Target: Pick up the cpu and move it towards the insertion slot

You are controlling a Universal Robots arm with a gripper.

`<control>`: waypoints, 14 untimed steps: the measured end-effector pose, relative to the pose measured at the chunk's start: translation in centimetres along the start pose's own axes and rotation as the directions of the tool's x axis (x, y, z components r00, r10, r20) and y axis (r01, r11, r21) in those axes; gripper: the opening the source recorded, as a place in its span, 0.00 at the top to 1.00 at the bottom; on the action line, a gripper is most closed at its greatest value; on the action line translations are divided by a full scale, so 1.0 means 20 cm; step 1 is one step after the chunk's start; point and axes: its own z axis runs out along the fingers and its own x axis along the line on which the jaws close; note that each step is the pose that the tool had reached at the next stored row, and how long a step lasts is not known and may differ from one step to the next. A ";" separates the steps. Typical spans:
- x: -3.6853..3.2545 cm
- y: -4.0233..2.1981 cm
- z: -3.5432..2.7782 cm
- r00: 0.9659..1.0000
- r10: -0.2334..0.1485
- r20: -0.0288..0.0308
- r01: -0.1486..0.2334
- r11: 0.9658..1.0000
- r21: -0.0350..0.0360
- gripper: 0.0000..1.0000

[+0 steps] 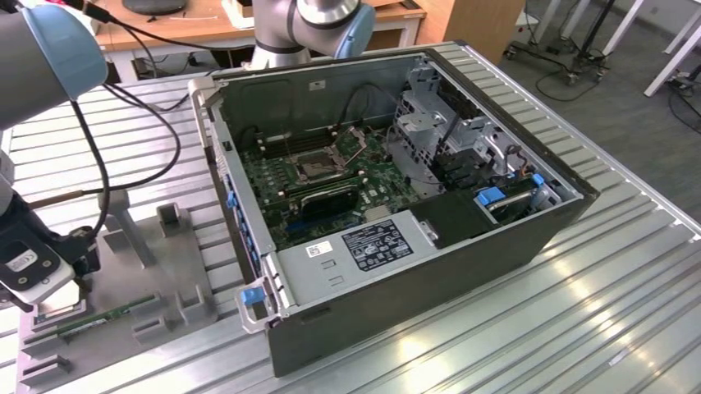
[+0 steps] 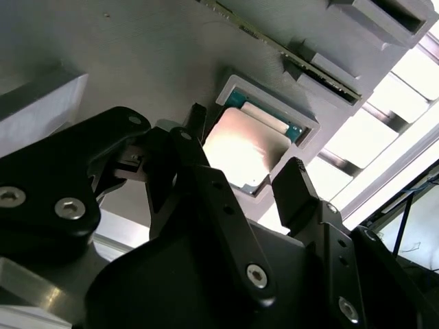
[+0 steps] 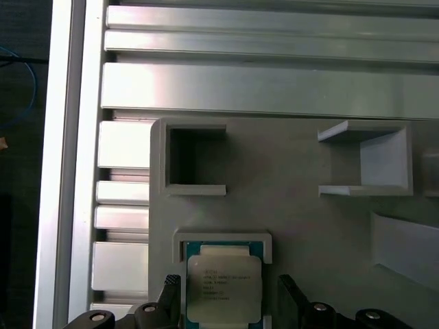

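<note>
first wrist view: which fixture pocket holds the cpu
The rimmed pocket nearest the end effector, cpu lying in it; the square pocket and open-sided pocket are empty.

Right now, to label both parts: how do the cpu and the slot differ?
The cpu has a pale metal face; the slot has a dark centre in a silver frame. The cpu lies in a grey holder outside the case, the slot on the green board inside it. Both are square.
</note>
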 end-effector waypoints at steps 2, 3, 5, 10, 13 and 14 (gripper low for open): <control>0.000 0.000 0.003 1.000 0.000 0.000 0.000 1.000 0.000 0.34; 0.000 0.000 0.004 1.000 0.000 0.000 0.000 1.000 0.000 0.34; 0.001 0.000 0.006 1.000 0.000 0.000 0.000 1.000 0.000 0.34; 0.001 0.000 0.012 1.000 0.000 0.000 0.000 1.000 0.000 0.34; 0.001 -0.001 0.018 1.000 0.000 0.000 0.000 1.000 0.000 0.34; 0.001 -0.001 0.020 1.000 0.000 0.000 0.000 1.000 0.000 0.34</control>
